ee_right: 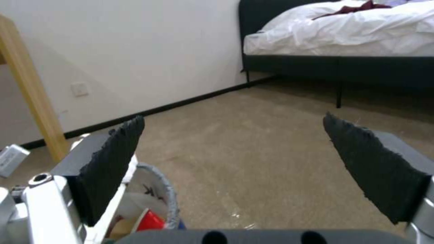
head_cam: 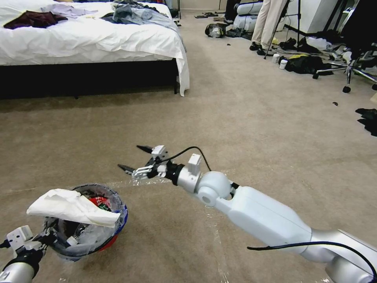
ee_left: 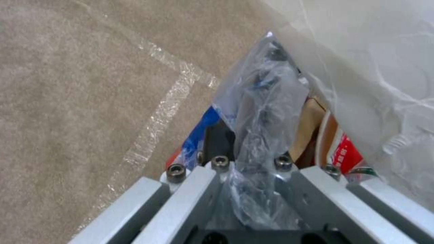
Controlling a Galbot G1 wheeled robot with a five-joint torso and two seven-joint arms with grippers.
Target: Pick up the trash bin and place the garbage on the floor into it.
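The red trash bin (head_cam: 112, 239) with its clear bag hangs low at the near left, just above the floor (head_cam: 243, 129). My left gripper (head_cam: 51, 236) is shut on its near rim; the left wrist view shows the jaws pinching the bag-covered rim (ee_left: 257, 135). A white flat piece of garbage (head_cam: 70, 206) lies across the bin's top, and a red wrapper (head_cam: 100, 203) shows inside. My right gripper (head_cam: 131, 158) hovers open and holds nothing, just right of and beyond the bin. In the right wrist view its dark fingertips (ee_right: 113, 162) stand wide apart above the bin's rim (ee_right: 160, 193).
A white bed (head_cam: 90, 39) with clothes on it stands at the back left. Dark clothes (head_cam: 367, 118), small white containers (head_cam: 279, 61), an office chair (head_cam: 353, 67) and a person's legs (head_cam: 267, 23) crowd the back right. Tape lines (head_cam: 212, 220) cross the carpet. A wooden leg (ee_right: 36, 101) stands by the wall.
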